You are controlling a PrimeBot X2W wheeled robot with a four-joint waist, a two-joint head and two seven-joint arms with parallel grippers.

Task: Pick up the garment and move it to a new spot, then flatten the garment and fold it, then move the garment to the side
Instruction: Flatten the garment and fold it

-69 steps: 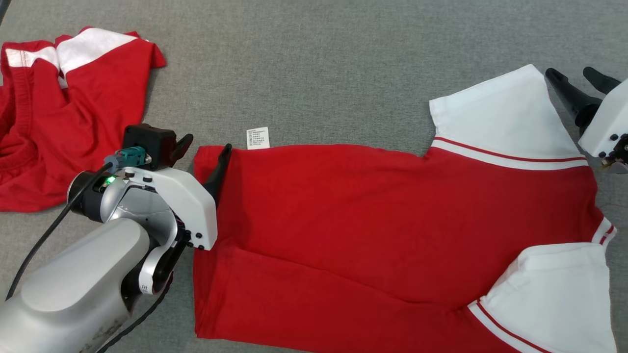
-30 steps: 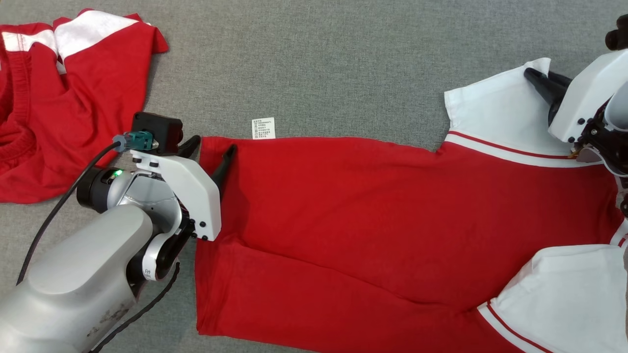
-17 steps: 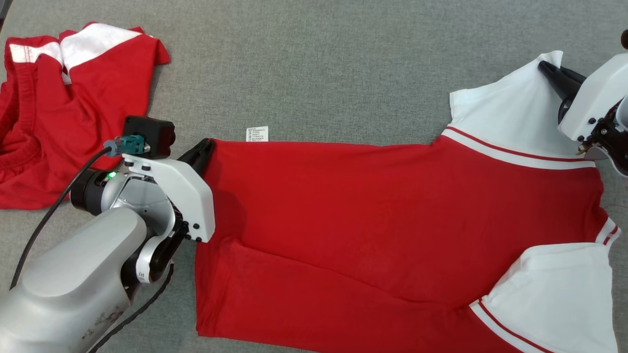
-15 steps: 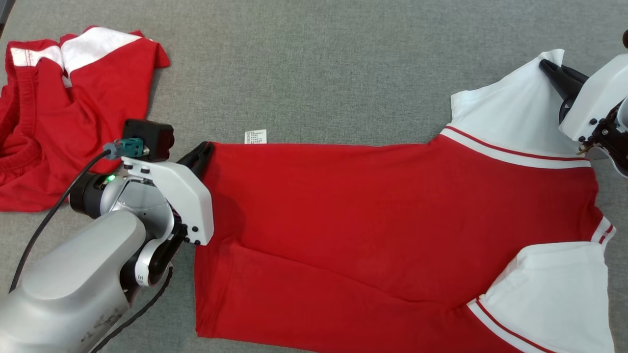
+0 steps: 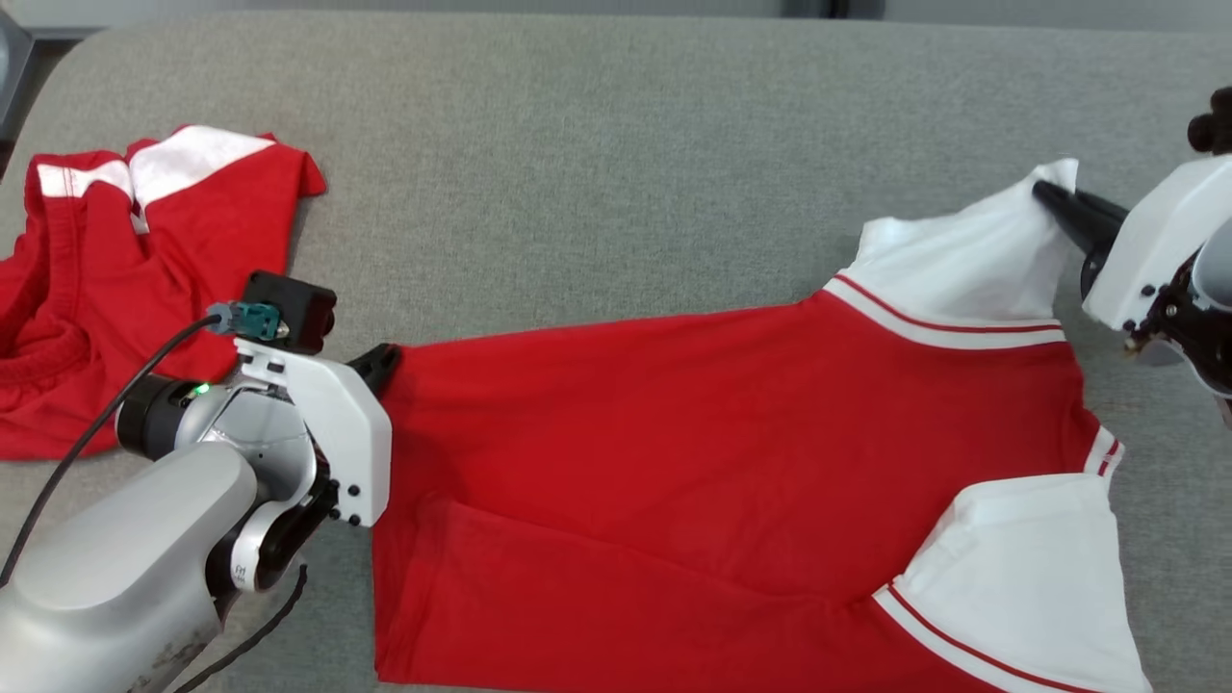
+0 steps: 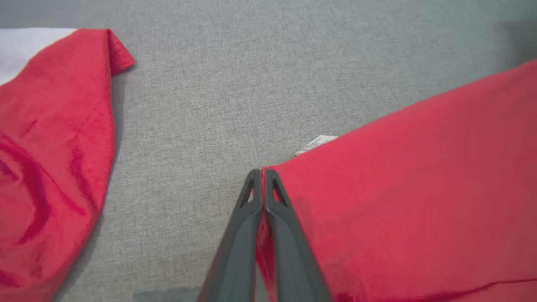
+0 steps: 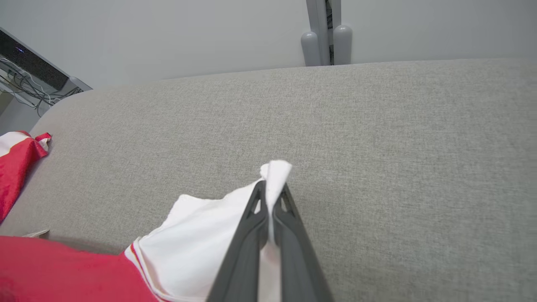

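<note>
The garment [image 5: 731, 452], a red shirt with white sleeves, lies spread across the grey padded table [image 5: 616, 173]. My left gripper [image 5: 383, 362] is shut on its far hem corner at the left. In the left wrist view the closed fingertips [image 6: 263, 174] pinch the red cloth [image 6: 398, 188], with a small white care label [image 6: 315, 143] beside them. My right gripper [image 5: 1051, 198] is shut on the tip of the far white sleeve [image 5: 962, 260], which hangs lifted off the table. The right wrist view shows the white sleeve [image 7: 201, 235] caught between the closed right gripper [image 7: 270, 193].
A second red and white garment [image 5: 125, 279] lies crumpled at the table's left end, close to my left arm, and appears as a second garment [image 6: 50, 159] in the left wrist view. Beyond the table's far edge [image 7: 293, 67] stand a grey post [image 7: 325, 33] and a pale wall.
Both grippers have closed on the garment, the left on the hem corner and the right on the sleeve tip. The far edge is now lifted. The head camera has tilted, bringing in the table's far edge.
</note>
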